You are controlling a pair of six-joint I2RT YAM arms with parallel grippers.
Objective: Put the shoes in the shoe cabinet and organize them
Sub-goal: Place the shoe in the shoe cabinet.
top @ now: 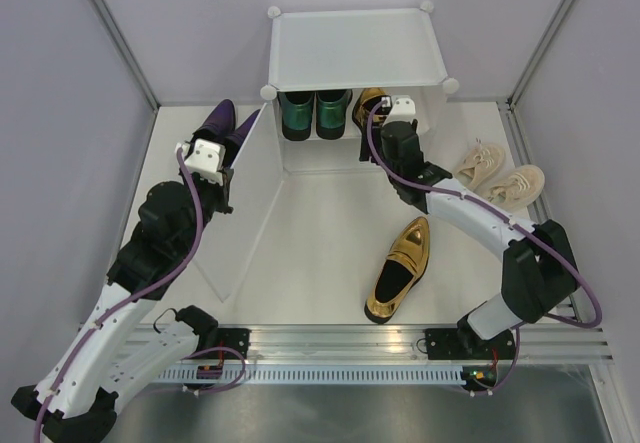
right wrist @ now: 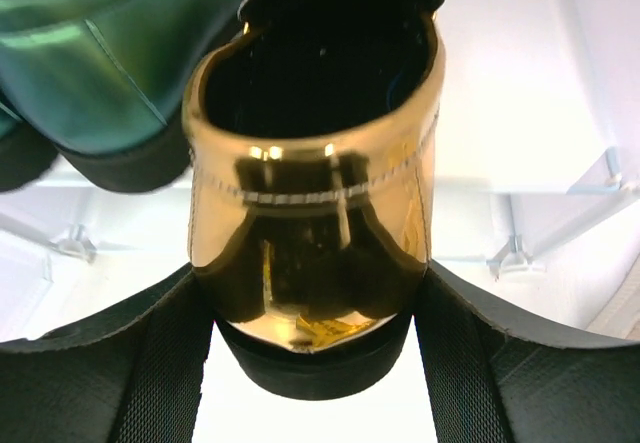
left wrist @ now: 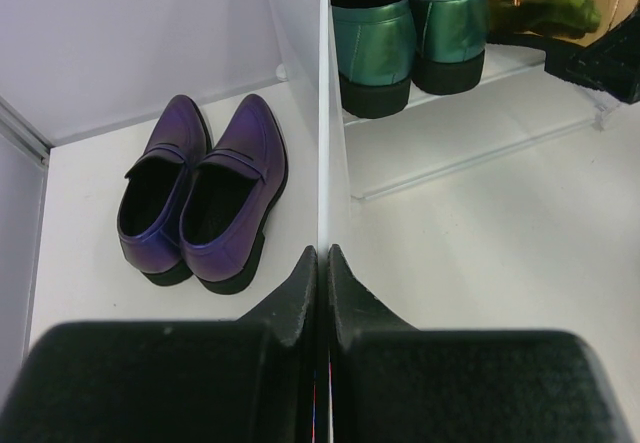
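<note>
The white shoe cabinet (top: 355, 48) stands at the back, its frosted door panel (top: 245, 213) swung open to the left. My left gripper (top: 212, 155) is shut on the door panel's edge (left wrist: 322, 113); the fingertips (left wrist: 305, 273) pinch it. The purple shoes (left wrist: 200, 193) sit as a pair left of the door (top: 225, 123). The green loafers (top: 315, 113) stand on the cabinet shelf. My right gripper (top: 385, 113) is shut on a gold loafer's heel (right wrist: 315, 193) at the shelf, beside the green loafers (right wrist: 90, 73). The second gold loafer (top: 400, 268) lies on the floor.
The beige sneakers (top: 500, 173) lie at the right, near the right arm's elbow. Grey walls close in the left, back and right sides. A metal rail (top: 400, 341) runs along the near edge by the arm bases.
</note>
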